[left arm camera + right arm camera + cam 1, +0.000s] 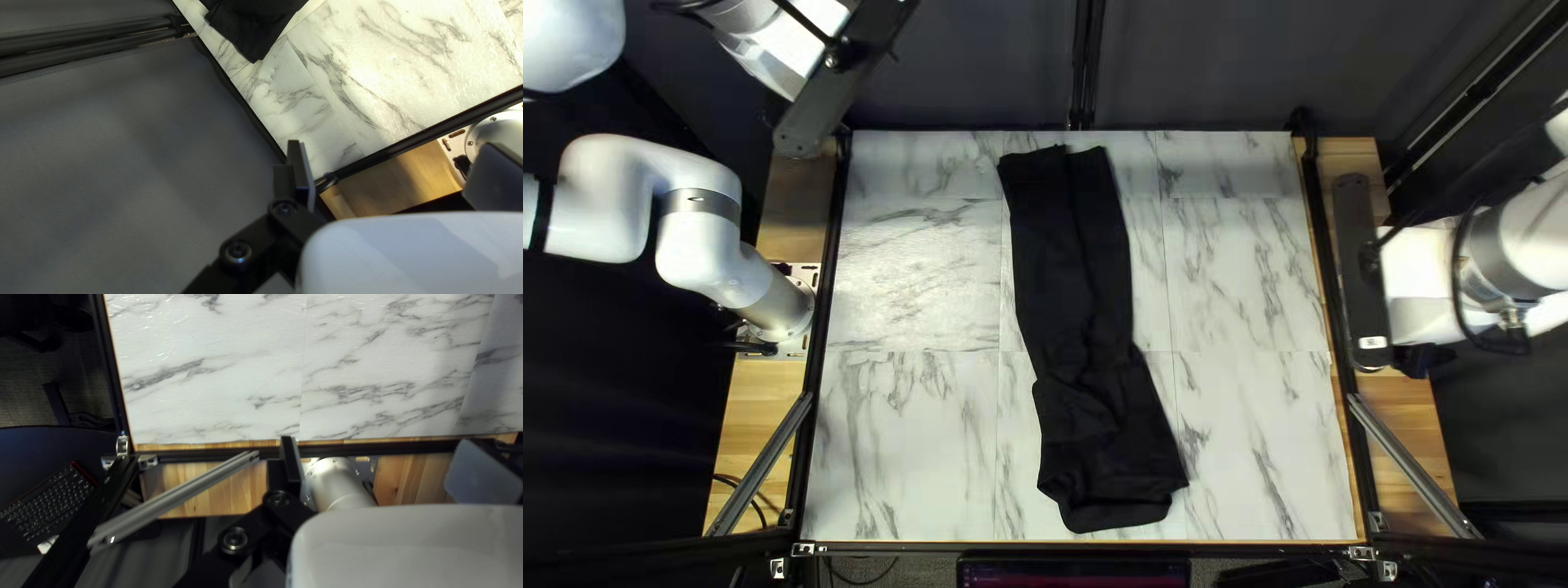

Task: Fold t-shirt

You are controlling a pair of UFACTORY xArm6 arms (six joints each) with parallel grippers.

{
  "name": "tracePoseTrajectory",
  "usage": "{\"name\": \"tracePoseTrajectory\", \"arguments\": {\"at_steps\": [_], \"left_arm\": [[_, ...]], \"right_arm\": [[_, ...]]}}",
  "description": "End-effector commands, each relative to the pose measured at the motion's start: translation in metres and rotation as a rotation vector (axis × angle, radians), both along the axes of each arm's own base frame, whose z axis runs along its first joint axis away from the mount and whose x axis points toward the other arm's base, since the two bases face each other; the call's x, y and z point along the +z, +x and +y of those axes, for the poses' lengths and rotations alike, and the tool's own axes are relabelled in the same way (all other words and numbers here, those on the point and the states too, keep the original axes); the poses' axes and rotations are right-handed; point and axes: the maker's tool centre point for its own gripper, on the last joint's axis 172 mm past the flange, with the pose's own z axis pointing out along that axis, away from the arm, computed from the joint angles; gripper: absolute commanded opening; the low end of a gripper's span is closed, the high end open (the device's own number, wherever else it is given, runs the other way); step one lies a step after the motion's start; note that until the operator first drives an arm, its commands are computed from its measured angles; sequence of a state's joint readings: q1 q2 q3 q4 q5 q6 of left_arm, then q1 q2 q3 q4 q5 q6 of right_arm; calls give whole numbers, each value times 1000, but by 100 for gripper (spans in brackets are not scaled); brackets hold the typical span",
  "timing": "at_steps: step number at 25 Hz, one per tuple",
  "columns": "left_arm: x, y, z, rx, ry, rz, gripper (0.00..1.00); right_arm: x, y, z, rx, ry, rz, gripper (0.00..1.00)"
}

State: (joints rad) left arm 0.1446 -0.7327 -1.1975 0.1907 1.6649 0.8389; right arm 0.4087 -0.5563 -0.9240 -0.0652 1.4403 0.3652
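The black t-shirt lies in a long strip on the marble-patterned table.

Dark curtain, marble-patterned tabletop, pale wooden boards, black keyboard

1. Marble-patterned surface, black rails along sides.
2. Dark curtain behind far edge.
3. Metal strut slanting over wooden board; thin cable near.
4. Monitor, beyond near edge.
5. Keyboard, off surface's corner.

Black t-shirt on marbled table
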Motion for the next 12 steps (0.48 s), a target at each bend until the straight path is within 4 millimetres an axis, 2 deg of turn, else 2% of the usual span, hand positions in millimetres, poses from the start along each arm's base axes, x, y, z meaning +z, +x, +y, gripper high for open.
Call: {"name": "tracePoseTrajectory", "arguments": {"at_steps": [1, 2, 5, 8, 12], "left_arm": [[0, 0, 0, 0, 0, 0, 100], [0, 0, 0, 0, 0, 0, 100], [0, 0, 0, 0, 0, 0, 100], [0, 0, 0, 0, 0, 0, 100], [0, 0, 0, 0, 0, 0, 100]], "right_arm": [[-54, 41, 5, 47, 44, -16, 100], [-62, 47, 6, 57, 51, -23, 100], [-118, 82, 8, 150, 72, -55, 100], [-152, 107, 6, 232, 92, -76, 100], [-177, 134, 6, 303, 119, -94, 100]]}}
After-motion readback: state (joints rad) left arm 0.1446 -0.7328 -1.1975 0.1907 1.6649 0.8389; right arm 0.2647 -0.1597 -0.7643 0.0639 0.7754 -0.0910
